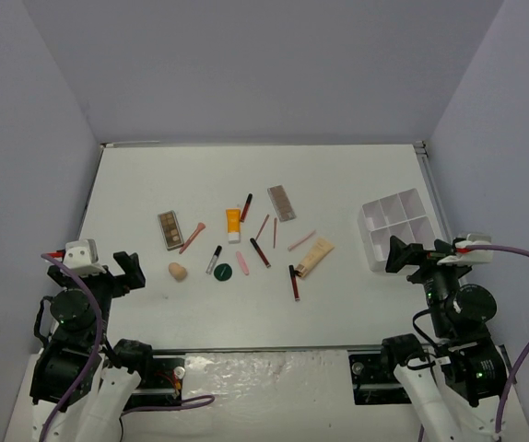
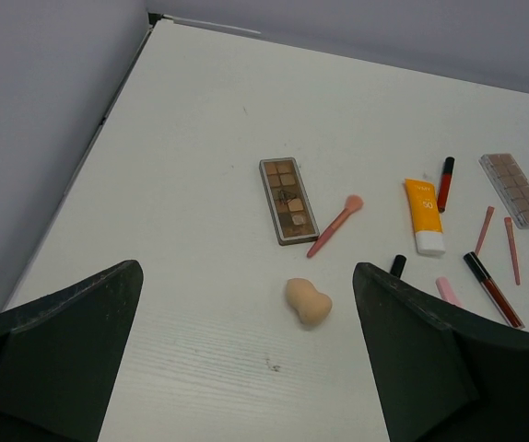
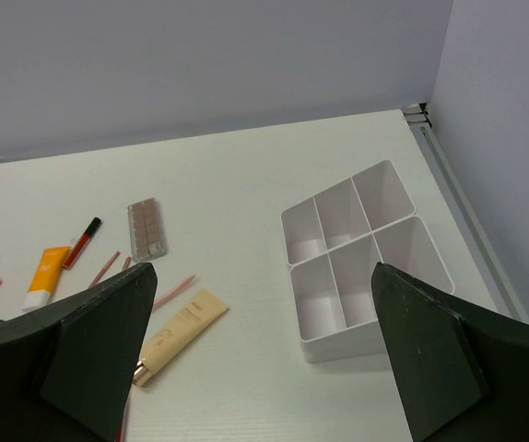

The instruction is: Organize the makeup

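Observation:
The makeup lies loose mid-table: a brown palette [image 1: 169, 230], a second palette [image 1: 282, 203], an orange tube [image 1: 233, 224], a beige tube [image 1: 314, 257], a beige sponge [image 1: 178, 271], a dark-green disc [image 1: 224, 272], and several dark-red and pink sticks and pencils around them. My left gripper [image 1: 126, 270] is open and empty at the near left. In the left wrist view [image 2: 246, 276] the sponge [image 2: 308, 301] lies just ahead between its fingers. My right gripper [image 1: 410, 255] is open and empty near the tray; the right wrist view [image 3: 263, 272] shows the beige tube [image 3: 180, 330].
A white six-compartment tray [image 1: 398, 228] stands empty at the right, also in the right wrist view [image 3: 347, 343]. Grey walls enclose the table on the left, back and right. The near edge holds both arm bases and cables.

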`<state>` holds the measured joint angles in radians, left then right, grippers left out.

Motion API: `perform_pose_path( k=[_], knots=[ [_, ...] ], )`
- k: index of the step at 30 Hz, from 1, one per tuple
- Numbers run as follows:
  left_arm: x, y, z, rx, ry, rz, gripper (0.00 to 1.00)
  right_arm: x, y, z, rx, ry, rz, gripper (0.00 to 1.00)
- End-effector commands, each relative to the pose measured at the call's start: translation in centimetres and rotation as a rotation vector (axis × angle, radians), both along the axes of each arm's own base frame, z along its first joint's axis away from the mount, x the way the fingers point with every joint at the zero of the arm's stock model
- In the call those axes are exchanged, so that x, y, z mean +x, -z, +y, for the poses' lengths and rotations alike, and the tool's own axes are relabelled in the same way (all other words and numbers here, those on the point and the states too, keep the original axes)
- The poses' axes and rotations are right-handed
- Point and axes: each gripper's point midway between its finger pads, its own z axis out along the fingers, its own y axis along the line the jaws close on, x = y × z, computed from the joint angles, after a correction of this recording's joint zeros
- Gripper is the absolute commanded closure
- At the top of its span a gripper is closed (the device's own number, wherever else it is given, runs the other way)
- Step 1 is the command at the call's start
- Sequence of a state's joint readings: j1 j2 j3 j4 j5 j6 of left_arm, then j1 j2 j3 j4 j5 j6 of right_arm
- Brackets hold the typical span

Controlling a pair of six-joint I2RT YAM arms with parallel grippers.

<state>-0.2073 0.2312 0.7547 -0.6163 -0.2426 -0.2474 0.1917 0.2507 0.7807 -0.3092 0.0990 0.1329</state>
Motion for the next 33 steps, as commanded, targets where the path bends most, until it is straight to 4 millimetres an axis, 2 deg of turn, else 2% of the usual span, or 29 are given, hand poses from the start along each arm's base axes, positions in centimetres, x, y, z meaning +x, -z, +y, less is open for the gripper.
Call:
perform_pose_path(
  k=[1,5,11,14,20,22,23,25,28,30,33],
  knots=[
    [1.0,-1.4,-0.4,-0.017,0.007,-0.033,0.03,-0.2,-2.2,0.2,0.030,-0.012,-0.087,0.00],
    [1.0,-1.6,-0.7,-0.018,0.026,-0.013,0.03,-0.4,-1.6,0.2,0.031,-0.012,-0.096,0.00],
    [2.5,-1.9,-3.5,-0.028,0.161,0.134,0.03,-0.6,-1.7,0.3,0.045,-0.018,-0.120,0.00],
    [4.5,-2.1,-6.5,-0.047,0.298,0.232,0.03,-0.6,-1.7,0.3,0.050,-0.019,-0.132,0.00],
    [8.7,-2.9,-10.7,-0.056,0.426,0.375,0.03,-0.8,-1.7,0.3,0.061,-0.022,-0.138,0.00],
    [10.2,-2.4,-12.2,-0.026,0.447,0.418,0.03,-0.9,-1.7,0.4,0.064,-0.024,-0.141,0.00],
    [10.7,-2.5,-13.3,-0.008,0.467,0.427,0.03,-0.9,-1.7,0.4,0.064,-0.023,-0.141,0.00],
    [10.9,-3.2,-16.9,0.026,0.540,0.436,0.03,-1.0,-1.7,0.3,0.065,-0.022,-0.145,0.00],
    [11.5,-1.7,-21.6,0.066,0.585,0.492,0.03,-1.0,-1.7,0.2,0.068,-0.016,-0.149,0.00],
    [11.1,-0.6,-26.4,0.095,0.666,0.500,0.03,-1.2,-1.8,0.1,0.070,-0.011,-0.155,0.00],
    [11.2,0.1,-30.6,0.097,0.700,0.474,0.03,-1.4,-1.9,-0.1,0.076,-0.003,-0.165,0.00]
  ],
)
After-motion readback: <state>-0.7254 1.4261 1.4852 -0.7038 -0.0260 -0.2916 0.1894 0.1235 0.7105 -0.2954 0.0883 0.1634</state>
